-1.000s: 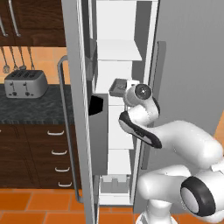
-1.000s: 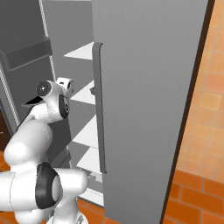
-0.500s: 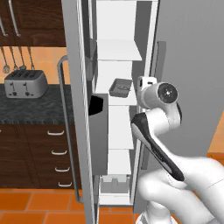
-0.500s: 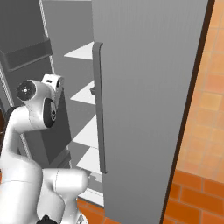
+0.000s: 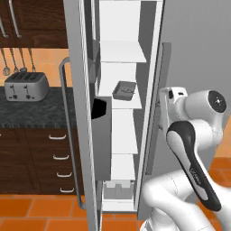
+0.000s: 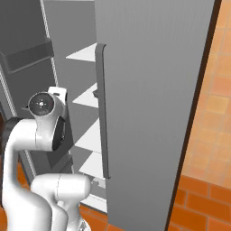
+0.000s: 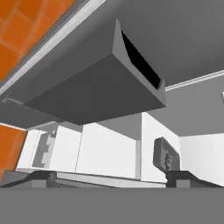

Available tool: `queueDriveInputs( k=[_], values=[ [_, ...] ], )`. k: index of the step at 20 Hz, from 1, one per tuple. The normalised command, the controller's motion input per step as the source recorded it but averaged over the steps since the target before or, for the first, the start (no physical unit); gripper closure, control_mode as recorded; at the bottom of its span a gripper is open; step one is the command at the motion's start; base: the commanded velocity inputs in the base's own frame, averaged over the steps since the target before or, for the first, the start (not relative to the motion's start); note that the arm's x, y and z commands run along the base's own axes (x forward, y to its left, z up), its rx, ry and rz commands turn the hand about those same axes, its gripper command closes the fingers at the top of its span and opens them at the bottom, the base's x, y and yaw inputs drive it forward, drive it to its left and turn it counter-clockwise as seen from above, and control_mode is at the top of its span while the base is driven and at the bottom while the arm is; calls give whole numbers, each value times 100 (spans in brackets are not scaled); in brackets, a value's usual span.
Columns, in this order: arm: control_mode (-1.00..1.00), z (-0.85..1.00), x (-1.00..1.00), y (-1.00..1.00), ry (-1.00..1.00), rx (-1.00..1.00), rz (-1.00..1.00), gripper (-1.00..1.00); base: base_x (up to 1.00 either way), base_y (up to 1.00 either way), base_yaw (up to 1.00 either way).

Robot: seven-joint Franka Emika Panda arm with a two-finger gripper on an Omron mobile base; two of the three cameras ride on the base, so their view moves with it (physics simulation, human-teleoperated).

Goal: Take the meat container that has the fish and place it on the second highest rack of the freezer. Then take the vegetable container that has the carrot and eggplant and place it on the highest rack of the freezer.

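The freezer [image 5: 135,113] stands open, white shelves stacked inside. A grey container [image 5: 123,90] sits on the second highest rack [image 5: 128,103], near its front edge; its contents are too small to tell. The highest rack [image 5: 122,56] is above it. The arm's hand is right of the shelves, its fingers [image 7: 43,177] spread wide, gripping nothing, facing a grey door bin [image 7: 92,87].

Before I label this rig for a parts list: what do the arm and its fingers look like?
The arm is glossy white with rounded, tube-like links, and a dark grey inlay runs along one link with faint grey lettering on it. Round dark caps with small white centre marks close the joints. The two fingers are small, dark grey and blocky. No loose cables show.
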Motion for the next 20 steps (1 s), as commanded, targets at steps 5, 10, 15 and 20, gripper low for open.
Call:
queueDriveInputs(
  k=[5,10,15,20],
  values=[
    [-100,0,-78,3,0,-1,0,-100,0,0,0],
    [-100,1,-98,-1,0,0,0,-100,0,0,0],
    [100,0,-10,0,1,0,0,-100,-13,0,7],
    [100,0,0,0,0,0,0,-100,-98,0,45]
  ],
)
